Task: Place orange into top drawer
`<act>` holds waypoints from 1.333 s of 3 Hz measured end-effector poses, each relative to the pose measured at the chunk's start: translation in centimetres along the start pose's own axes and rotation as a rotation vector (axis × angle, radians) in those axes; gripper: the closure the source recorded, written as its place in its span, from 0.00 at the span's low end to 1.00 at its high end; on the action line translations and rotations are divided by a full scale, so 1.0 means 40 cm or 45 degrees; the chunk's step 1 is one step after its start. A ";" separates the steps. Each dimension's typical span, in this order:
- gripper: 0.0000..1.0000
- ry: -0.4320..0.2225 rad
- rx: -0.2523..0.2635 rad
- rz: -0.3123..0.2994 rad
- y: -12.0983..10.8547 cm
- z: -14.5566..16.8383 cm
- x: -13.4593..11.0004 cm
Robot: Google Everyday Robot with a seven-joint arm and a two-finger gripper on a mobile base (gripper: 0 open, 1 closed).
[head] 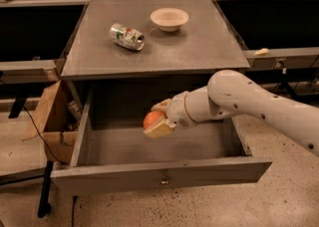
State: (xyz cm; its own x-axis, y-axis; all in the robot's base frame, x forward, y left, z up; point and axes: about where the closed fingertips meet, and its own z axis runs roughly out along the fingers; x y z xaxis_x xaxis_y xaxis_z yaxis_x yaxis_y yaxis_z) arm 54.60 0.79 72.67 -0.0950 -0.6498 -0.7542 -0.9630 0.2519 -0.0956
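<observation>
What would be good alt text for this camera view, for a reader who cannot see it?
A white robot arm's gripper holds an orange between its fingers inside an open grey top drawer, the fruit not yet released. On the table top above lie a crushed can and a pale bowl.

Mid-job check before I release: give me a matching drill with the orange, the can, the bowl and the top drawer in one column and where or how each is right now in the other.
Things:
1. orange
2. can
3. bowl
4. top drawer

States:
A. lying on its side on the cabinet top
B. pulled open
C. held in the gripper, over the drawer's inside
D. upright near the back of the cabinet top

Pairs: 1-C, 2-A, 3-D, 4-B
</observation>
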 end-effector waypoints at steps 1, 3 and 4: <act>1.00 0.050 0.051 0.023 -0.033 0.053 0.005; 0.82 0.185 0.141 0.072 -0.081 0.120 0.039; 0.59 0.225 0.167 0.088 -0.089 0.130 0.052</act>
State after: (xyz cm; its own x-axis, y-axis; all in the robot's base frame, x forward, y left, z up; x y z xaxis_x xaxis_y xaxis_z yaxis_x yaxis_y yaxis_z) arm 59.13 2.28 68.06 -0.2133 -0.7403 -0.6375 -0.9128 0.3837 -0.1402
